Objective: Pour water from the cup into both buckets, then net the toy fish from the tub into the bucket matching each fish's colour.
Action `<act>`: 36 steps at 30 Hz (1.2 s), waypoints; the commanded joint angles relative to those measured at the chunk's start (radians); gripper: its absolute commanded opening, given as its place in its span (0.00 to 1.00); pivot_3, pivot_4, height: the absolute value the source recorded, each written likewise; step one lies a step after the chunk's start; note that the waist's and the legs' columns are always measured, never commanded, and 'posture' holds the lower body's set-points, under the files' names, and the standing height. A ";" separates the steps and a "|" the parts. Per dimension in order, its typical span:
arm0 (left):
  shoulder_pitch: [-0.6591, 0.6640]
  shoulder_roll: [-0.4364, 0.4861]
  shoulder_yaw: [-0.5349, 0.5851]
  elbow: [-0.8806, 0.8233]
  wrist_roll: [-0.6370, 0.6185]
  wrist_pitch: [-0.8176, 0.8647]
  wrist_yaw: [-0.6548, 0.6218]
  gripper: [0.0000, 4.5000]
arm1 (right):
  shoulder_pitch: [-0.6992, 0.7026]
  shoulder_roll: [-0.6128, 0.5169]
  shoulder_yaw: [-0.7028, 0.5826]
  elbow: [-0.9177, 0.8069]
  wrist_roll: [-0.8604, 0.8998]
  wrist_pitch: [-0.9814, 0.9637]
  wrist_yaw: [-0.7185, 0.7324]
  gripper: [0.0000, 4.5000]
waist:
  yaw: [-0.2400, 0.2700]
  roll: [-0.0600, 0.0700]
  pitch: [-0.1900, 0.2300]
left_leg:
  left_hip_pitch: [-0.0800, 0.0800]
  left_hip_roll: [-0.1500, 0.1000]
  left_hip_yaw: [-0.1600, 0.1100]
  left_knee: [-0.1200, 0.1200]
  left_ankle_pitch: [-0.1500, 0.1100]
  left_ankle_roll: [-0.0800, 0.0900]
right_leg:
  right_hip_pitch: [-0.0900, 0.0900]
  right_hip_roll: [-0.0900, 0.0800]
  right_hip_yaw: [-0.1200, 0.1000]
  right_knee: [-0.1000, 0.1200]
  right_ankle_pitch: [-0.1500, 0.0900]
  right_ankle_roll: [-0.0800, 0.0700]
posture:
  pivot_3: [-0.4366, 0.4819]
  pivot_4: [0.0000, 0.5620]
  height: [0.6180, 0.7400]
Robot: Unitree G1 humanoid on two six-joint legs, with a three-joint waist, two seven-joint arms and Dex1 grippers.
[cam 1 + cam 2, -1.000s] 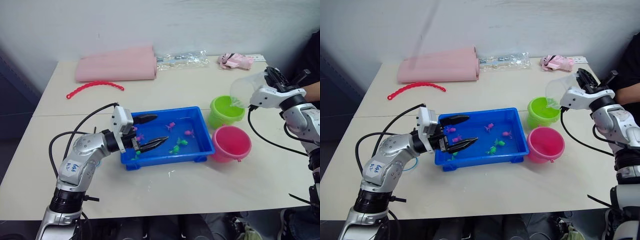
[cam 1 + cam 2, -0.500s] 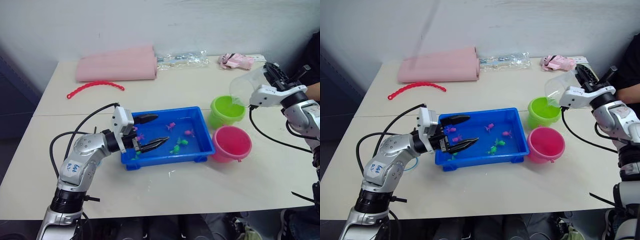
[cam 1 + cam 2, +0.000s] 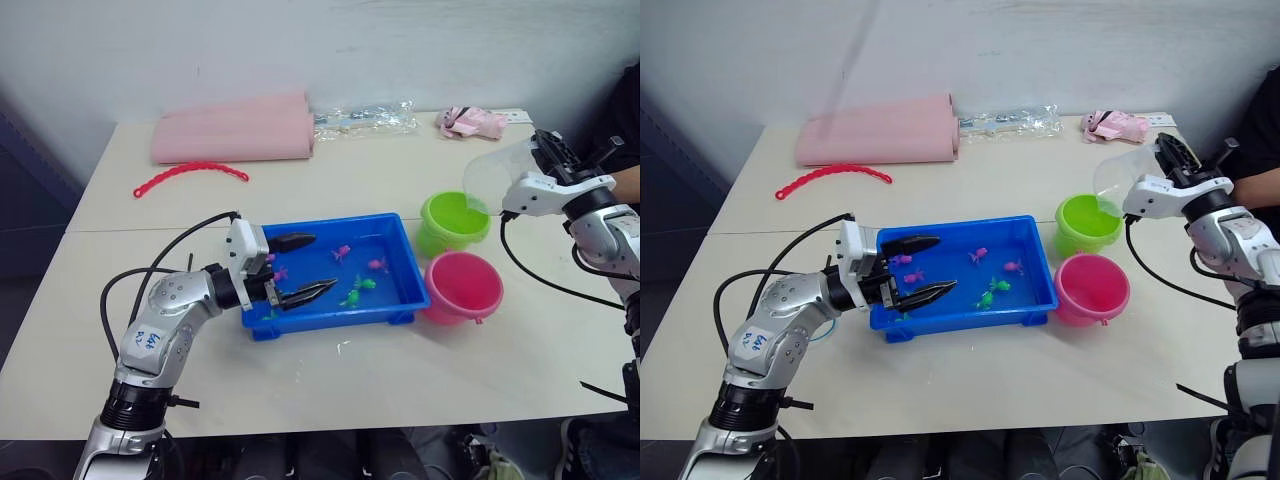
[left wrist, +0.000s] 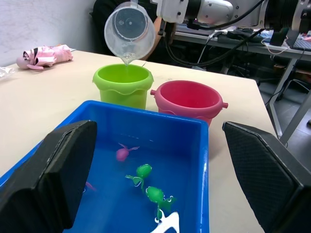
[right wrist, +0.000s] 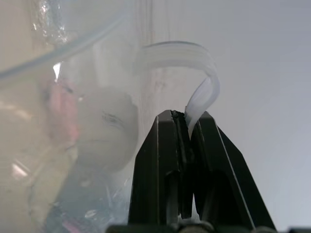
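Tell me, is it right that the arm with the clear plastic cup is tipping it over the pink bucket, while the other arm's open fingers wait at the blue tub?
Not quite. The wide clear plastic cup, held by the right gripper, is tipped over the lime green bucket, not the pink bucket beside it; the left wrist view shows this. The left gripper is indeed open at the shallow blue plastic tub.

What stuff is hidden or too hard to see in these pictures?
- Water level in the green bucket: head views are too shallow, and its wall blocks the inside in the left wrist view.
- The tub's left end: the left gripper covers part of it.
- The cup: up close in the right wrist view it blurs everything behind it.
- The person's arm: cut off by the head view's right edge.
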 commanded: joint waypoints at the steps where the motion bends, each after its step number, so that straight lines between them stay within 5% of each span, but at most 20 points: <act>1: -0.005 -0.004 0.026 -0.052 -0.041 0.006 0.007 1.00 | 0.014 0.053 -0.173 0.023 0.301 0.034 0.190 0.01 | 0.000 0.000 0.000 | 0.000 0.000 0.000 0.000 0.000 0.000 | 0.000 0.000 0.000 0.000 0.000 0.000 | 0.48 0.27 1.00; 10: -0.012 0.064 0.069 -0.115 -0.155 0.058 -0.086 1.00 | 0.166 0.143 -0.540 -0.118 0.861 0.387 0.563 0.01 | 0.005 -0.001 0.001 | -0.001 0.000 -0.003 0.000 0.000 0.001 | 0.003 -0.001 -0.003 -0.001 0.000 0.000 | 0.48 0.27 1.00; 18: 0.081 0.135 0.055 -0.170 -0.177 0.048 -0.176 1.00 | 0.467 0.238 -0.684 -0.271 0.942 0.489 0.467 0.01 | 0.001 -0.001 0.001 | 0.000 0.000 -0.003 -0.001 -0.001 0.001 | 0.002 -0.001 0.000 -0.002 0.000 0.000 | 0.48 0.27 1.00; 34: 0.135 0.138 0.024 -0.163 -0.153 0.026 -0.207 1.00 | 0.556 0.389 -0.705 -0.290 0.962 0.446 0.459 0.01 | 0.002 0.000 0.001 | 0.001 0.000 -0.001 -0.001 -0.001 0.001 | 0.002 -0.001 0.006 -0.001 0.000 0.000 | 0.48 0.27 1.00; 36: 0.136 0.138 0.022 -0.159 -0.150 0.023 -0.208 1.00 | 0.578 0.385 -0.707 -0.305 0.963 0.446 0.461 0.13 | 0.002 0.000 0.001 | 0.001 0.000 -0.001 -0.001 -0.001 0.001 | 0.002 -0.001 0.006 -0.001 0.000 0.000 | 0.48 0.27 1.00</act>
